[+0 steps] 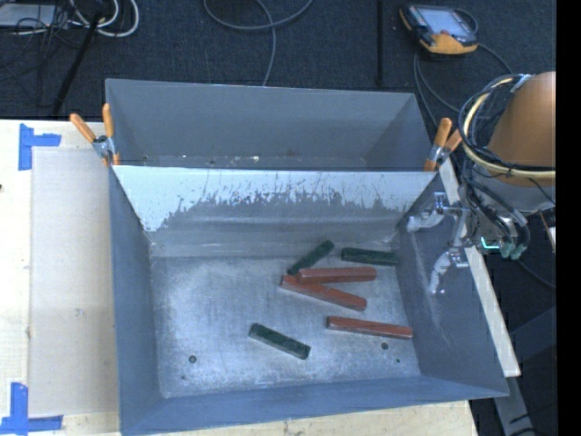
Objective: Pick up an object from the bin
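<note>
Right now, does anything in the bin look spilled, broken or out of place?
Nothing stands out. The red-brown bars and dark green bars lie loose on the bin floor, several overlapping near the middle, none visibly broken or outside.

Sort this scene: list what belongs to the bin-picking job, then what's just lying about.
Job:
gripper
grey bin
red-brown bars
dark green bars

Lying about:
orange handheld device on the floor
cables behind the bin
</note>
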